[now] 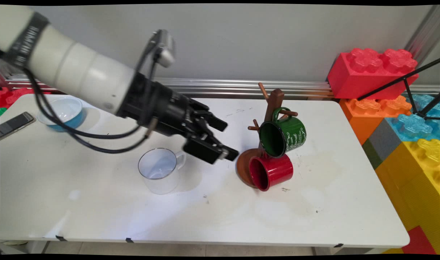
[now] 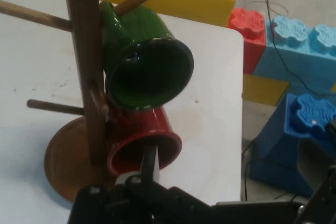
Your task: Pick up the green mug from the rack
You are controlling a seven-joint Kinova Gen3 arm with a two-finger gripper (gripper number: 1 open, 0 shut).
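My gripper (image 1: 228, 140) hangs open and empty above the table, just left of a brown wooden mug tree (image 1: 274, 104). A green mug (image 1: 283, 134) hangs on one of the tree's pegs with its mouth facing me. Below it a red mug (image 1: 271, 172) hangs tilted from a lower peg of the tree. A white mug (image 1: 160, 170) stands upright on the table below and left of the gripper. In the hand view the green mug (image 2: 147, 69) and red mug (image 2: 143, 146) sit right of the post (image 2: 86, 77), straight ahead of one finger (image 2: 149, 165).
A blue bowl (image 1: 63, 112) and a phone (image 1: 16, 123) lie at the table's far left. Large red (image 1: 371, 72), orange, blue and yellow (image 1: 418, 169) toy blocks are stacked off the table's right edge. A black tripod leg (image 1: 400, 81) crosses them.
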